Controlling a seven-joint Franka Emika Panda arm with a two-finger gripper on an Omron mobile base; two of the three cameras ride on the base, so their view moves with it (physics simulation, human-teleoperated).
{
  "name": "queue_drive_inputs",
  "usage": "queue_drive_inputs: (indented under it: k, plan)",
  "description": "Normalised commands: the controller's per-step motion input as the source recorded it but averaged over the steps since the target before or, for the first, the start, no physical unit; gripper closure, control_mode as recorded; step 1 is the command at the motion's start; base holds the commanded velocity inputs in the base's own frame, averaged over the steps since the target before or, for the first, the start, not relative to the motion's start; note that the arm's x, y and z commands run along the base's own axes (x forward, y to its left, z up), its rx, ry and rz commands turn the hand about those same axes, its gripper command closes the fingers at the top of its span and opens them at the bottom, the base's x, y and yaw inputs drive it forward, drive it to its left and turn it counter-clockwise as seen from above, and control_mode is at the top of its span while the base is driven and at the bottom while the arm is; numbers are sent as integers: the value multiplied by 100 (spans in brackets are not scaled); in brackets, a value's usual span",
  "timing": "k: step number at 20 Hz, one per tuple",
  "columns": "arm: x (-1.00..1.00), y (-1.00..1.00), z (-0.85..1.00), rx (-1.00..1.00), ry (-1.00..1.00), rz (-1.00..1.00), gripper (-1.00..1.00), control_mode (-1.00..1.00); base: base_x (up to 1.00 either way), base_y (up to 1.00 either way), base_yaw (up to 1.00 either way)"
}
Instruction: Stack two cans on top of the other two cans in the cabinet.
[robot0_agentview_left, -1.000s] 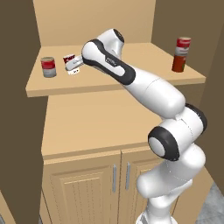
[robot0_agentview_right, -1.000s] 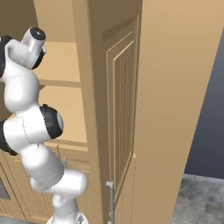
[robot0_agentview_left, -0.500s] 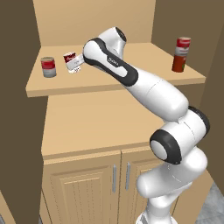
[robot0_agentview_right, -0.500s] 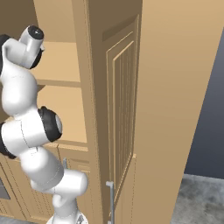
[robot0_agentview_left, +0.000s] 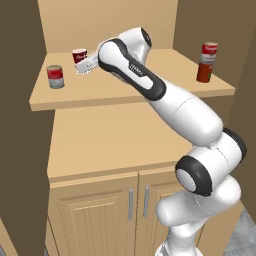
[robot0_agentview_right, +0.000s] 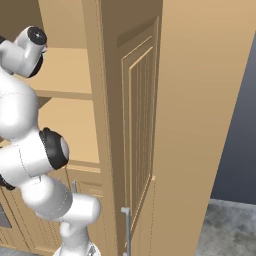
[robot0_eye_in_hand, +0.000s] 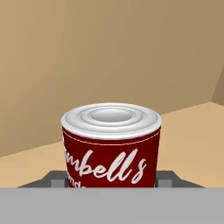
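Observation:
A dark-red-and-white labelled can (robot0_agentview_left: 79, 55) hangs just above the cabinet's shelf (robot0_agentview_left: 125, 95) at the back left, with my gripper (robot0_agentview_left: 84, 65) shut on it. In the hand view this labelled can (robot0_eye_in_hand: 111, 146) stands upright and close, between my gripper's (robot0_eye_in_hand: 111, 181) fingertips (robot0_eye_in_hand: 54, 179). A red-and-grey can (robot0_agentview_left: 55, 76) stands alone on the shelf further left. At the shelf's right end another red-and-grey can (robot0_agentview_left: 209, 51) sits stacked on the plain orange-red can (robot0_agentview_left: 203, 73).
Below the shelf lie the tan counter (robot0_agentview_left: 110, 140) and two panelled doors with metal handles (robot0_agentview_left: 130, 203). Dark brown side walls (robot0_agentview_left: 20, 100) close in the shelf on both sides. A tall panelled cabinet side (robot0_agentview_right: 140, 125) stands to the arm's right.
The gripper has risen with the labelled can, which now hangs higher over the shelf's back left. The other cans have not moved.

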Motion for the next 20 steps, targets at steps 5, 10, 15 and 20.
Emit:
queue_drive_inputs:
  k: [5,10,15,20]
  plan:
    - [-6,5,38,15,-3,0,100,-100,0,0,0]
    - [0,23,20,2,0,0,100,-100,0,0,0]
    - [0,34,7,0,0,0,100,-100,0,0,0]
    - [2,33,10,0,0,0,100,-100,0,0,0]
